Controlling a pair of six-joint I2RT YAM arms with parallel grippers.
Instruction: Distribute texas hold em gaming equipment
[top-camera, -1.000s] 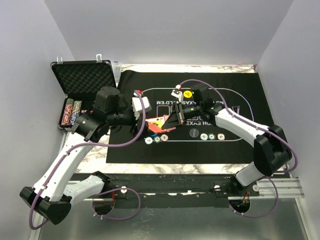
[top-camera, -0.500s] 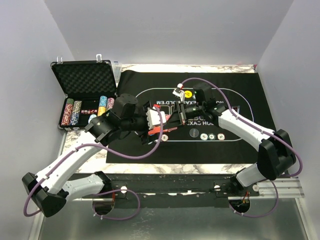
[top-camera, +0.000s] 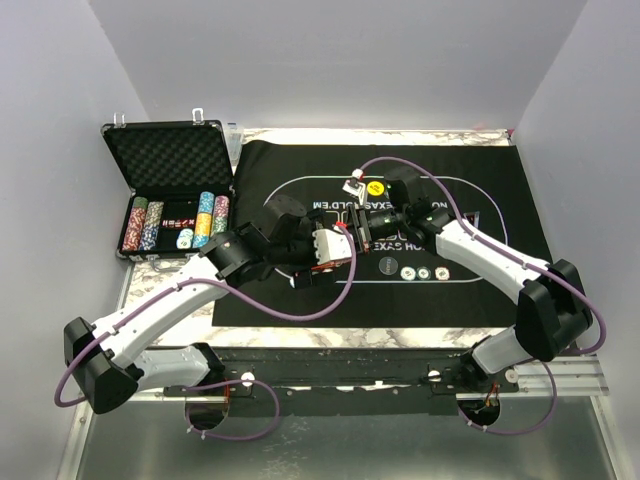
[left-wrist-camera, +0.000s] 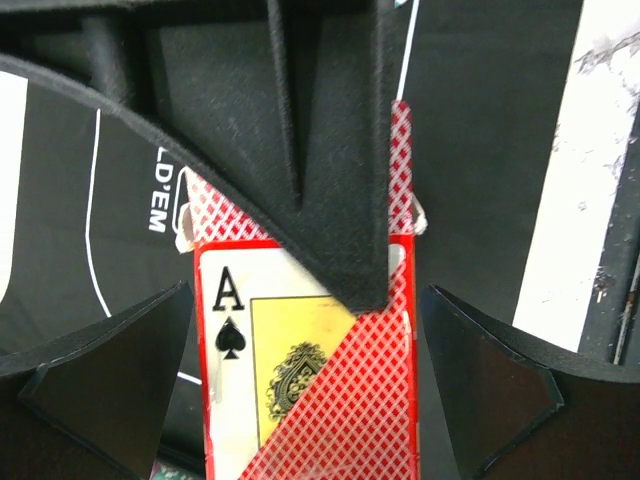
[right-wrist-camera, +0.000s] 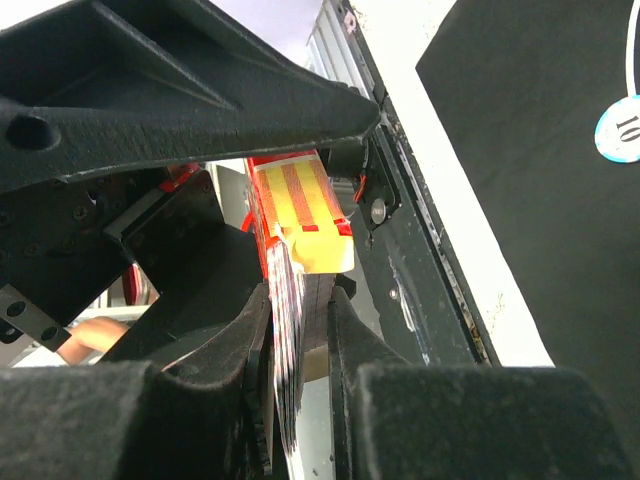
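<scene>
Two arms are meeting over the mat (top-camera: 480, 200), a card box (left-wrist-camera: 320, 400) suspended between them in what looks like a handover. The right gripper (right-wrist-camera: 300, 310) is clenching the box's upper end. The left gripper (left-wrist-camera: 307, 330) is bracketing its long edges, fingers so near the card that whether they are pressing cannot be told. The box is likely to be handling as light, glossy cardboard, slippery and easily dented. The narrow sides of the lower body, away from the flap end, are looking like the safest hold.
</scene>
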